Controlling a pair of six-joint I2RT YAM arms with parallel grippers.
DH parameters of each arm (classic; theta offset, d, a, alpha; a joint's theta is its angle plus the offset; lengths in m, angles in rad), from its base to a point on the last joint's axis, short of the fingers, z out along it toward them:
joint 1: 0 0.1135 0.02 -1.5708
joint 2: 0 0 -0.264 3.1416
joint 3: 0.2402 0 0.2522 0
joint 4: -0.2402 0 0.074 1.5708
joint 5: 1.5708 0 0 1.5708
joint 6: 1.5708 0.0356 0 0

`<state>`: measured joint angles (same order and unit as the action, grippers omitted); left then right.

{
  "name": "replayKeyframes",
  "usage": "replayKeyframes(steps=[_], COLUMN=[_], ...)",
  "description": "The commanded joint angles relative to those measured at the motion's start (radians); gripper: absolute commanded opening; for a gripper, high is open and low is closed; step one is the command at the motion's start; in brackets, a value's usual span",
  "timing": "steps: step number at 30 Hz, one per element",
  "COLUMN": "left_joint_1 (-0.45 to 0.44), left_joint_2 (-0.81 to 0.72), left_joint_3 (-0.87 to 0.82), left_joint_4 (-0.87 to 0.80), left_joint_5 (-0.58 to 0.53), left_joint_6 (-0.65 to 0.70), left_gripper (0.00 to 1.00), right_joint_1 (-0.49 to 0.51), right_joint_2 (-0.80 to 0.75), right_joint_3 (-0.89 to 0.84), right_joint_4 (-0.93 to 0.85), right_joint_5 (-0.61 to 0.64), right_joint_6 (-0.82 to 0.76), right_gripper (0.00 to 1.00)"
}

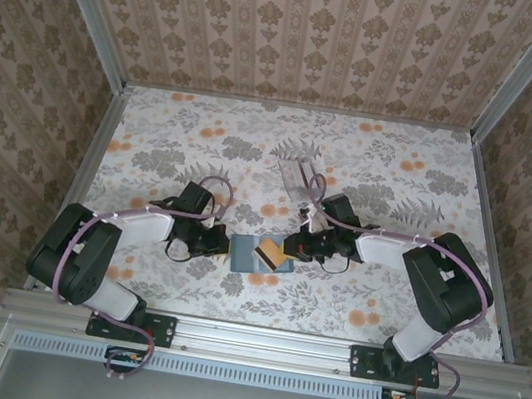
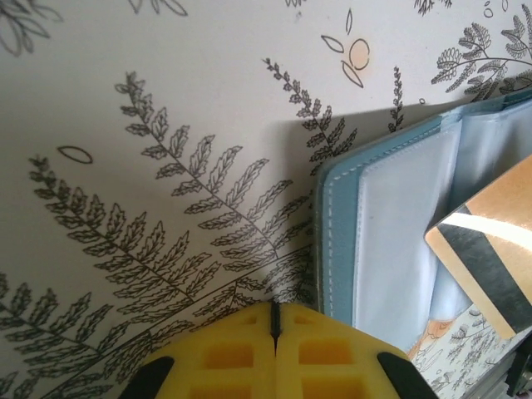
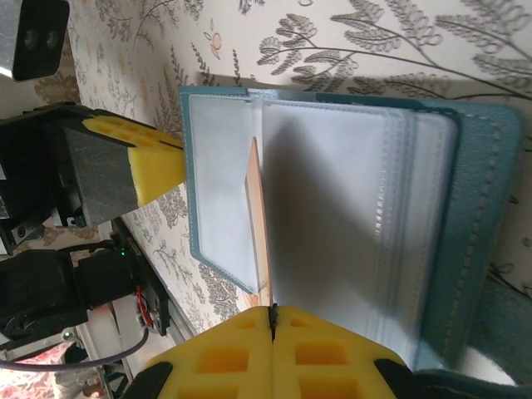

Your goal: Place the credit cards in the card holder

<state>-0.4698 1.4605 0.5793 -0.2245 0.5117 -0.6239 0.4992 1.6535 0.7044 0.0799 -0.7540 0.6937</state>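
The card holder (image 1: pixel 240 252) lies open on the floral table, teal cover with pale pockets (image 3: pixel 332 208). An orange credit card (image 1: pixel 271 252) with a dark stripe (image 2: pixel 490 249) hangs tilted over the holder's pockets. My right gripper (image 3: pixel 272 309) is shut on this card, which is seen edge-on (image 3: pixel 258 216). Beside the holder's outer edge (image 2: pixel 332 241) my left gripper (image 2: pixel 274 306) rests shut, low on the table, with nothing between its fingers; one of its yellow fingertips (image 3: pixel 150 162) touches or nearly touches that edge. Pale credit cards (image 1: pixel 299 173) lie farther back.
Patterned walls close in the table (image 1: pixel 380 309) at the back and on both sides. A metal rail (image 1: pixel 264 341) with the arm bases runs along the near edge. Both arms crowd the table's middle.
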Motion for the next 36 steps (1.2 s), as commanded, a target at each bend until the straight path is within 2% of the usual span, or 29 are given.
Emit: replayKeyframes(steps=[1,12,23,30,36], left_joint_1=[-0.001,-0.016,-0.017,-0.021,-0.026], left_joint_2=[0.028,0.060,0.070,0.081,0.087], left_joint_3=[0.018,0.025,0.039,0.028,0.010], left_joint_4=[-0.009,0.016,0.000,0.029,0.047], left_joint_5=[-0.014,0.000,-0.003,0.019,0.027], left_joint_6=[0.023,0.012,0.018,0.006,-0.002], left_gripper=[0.03,0.05,0.06,0.06,0.06], right_joint_1=[-0.016,0.007,0.043,0.105,0.131], right_joint_2=[-0.045,0.012,0.048,0.037,-0.016], right_joint_3=[-0.028,-0.043,-0.019,-0.079,-0.114], right_joint_4=[0.014,0.113,0.134,0.296,0.281], right_joint_5=[-0.024,-0.043,0.007,0.161,0.317], right_joint_6=[0.011,0.065,0.099,0.255,0.263], right_gripper=[0.00,0.00,0.00,0.00,0.00])
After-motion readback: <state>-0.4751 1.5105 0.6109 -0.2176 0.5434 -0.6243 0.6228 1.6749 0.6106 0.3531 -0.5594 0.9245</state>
